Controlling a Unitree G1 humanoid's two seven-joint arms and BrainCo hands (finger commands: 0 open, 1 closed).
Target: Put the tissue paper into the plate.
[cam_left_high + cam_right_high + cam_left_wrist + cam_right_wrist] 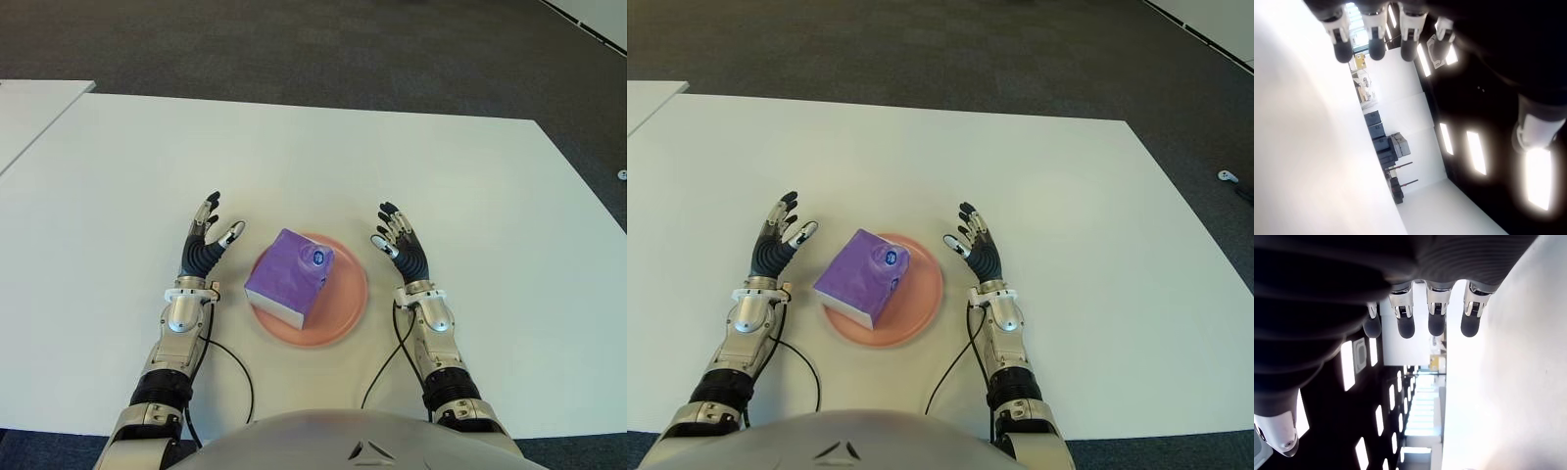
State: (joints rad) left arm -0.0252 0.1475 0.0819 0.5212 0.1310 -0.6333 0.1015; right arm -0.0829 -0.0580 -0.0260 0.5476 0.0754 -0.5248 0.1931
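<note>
Left eye view puts the purple tissue pack at lower centre of the frame, already lying on the pink plate, its long axis running from lower left to upper right. The left hand shows just left of the plate and the right hand just right, about equally near. Both hands' fingers are spread and hold nothing. Judging by this, the placing looks done.

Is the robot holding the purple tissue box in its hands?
No, the tissue box sits on the pink plate, with the open left hand and right hand apart from it.
</note>
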